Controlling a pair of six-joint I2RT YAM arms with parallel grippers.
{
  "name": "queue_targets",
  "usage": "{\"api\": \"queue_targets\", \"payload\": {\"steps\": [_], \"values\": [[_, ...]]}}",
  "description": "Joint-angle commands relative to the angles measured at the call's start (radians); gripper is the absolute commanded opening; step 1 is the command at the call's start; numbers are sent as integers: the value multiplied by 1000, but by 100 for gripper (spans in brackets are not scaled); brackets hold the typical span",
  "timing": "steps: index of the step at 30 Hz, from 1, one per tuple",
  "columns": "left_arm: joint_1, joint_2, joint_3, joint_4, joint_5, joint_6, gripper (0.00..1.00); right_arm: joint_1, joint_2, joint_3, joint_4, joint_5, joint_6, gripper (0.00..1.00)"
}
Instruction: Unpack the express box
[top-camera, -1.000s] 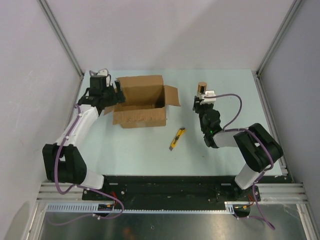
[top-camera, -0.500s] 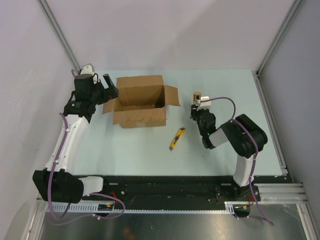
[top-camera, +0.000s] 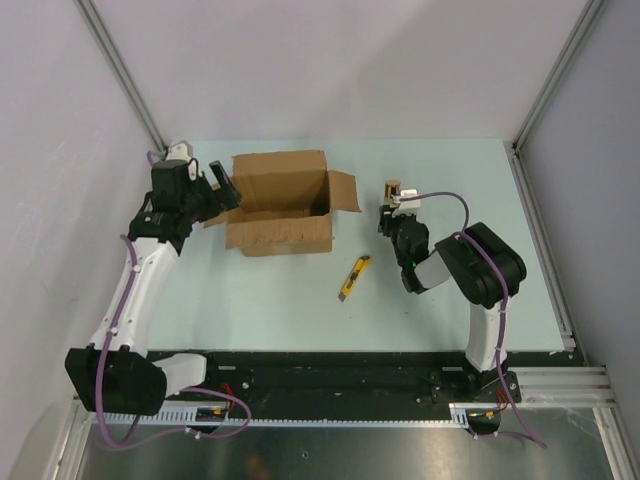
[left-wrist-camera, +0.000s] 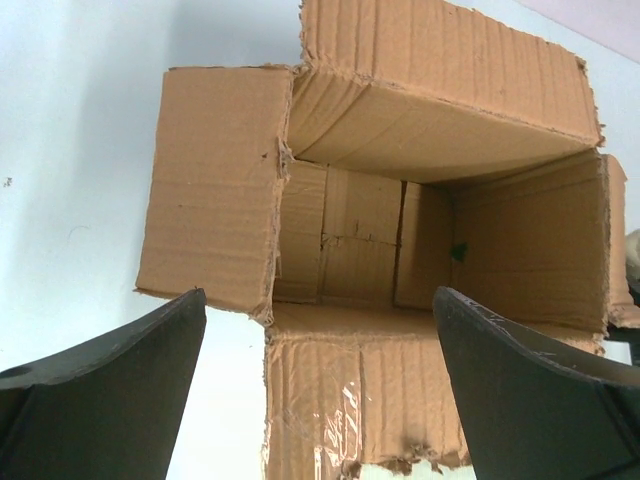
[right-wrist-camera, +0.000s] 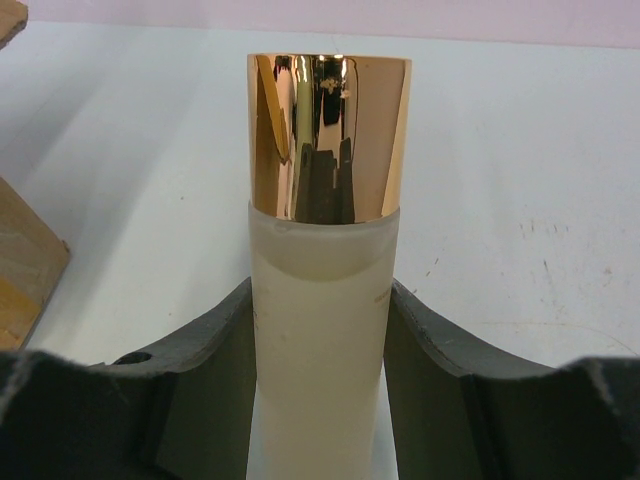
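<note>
The express box (top-camera: 280, 232) is an open brown carton at the middle left of the table, its flaps folded outward. In the left wrist view the express box (left-wrist-camera: 430, 80) shows a bare cardboard inside. My left gripper (top-camera: 227, 190) is open at the box's left flap; its fingers (left-wrist-camera: 110, 380) hover in the air and touch nothing. My right gripper (top-camera: 391, 207) is shut on a frosted white bottle with a gold cap (top-camera: 392, 188), to the right of the box. The bottle (right-wrist-camera: 322, 330) sits upright between both fingers (right-wrist-camera: 440, 370).
A yellow utility knife (top-camera: 354, 278) lies on the table in front of the box, between the two arms. The box's right flap (top-camera: 345, 190) sticks out toward the bottle. Grey walls close in the table on the left, back and right.
My left gripper drew back to the left from the box flap, then came back close to it. My right gripper moved the bottle a little nearer and to the left.
</note>
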Motion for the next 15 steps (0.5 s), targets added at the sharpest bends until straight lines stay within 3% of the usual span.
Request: {"api": "queue_targets", "payload": {"steps": [1, 15], "values": [[6, -66, -17, 10, 60, -37, 100, -2, 36, 53, 356, -7, 29, 0], [4, -255, -178, 10, 106, -34, 100, 58, 84, 133, 353, 29, -27, 0]]}}
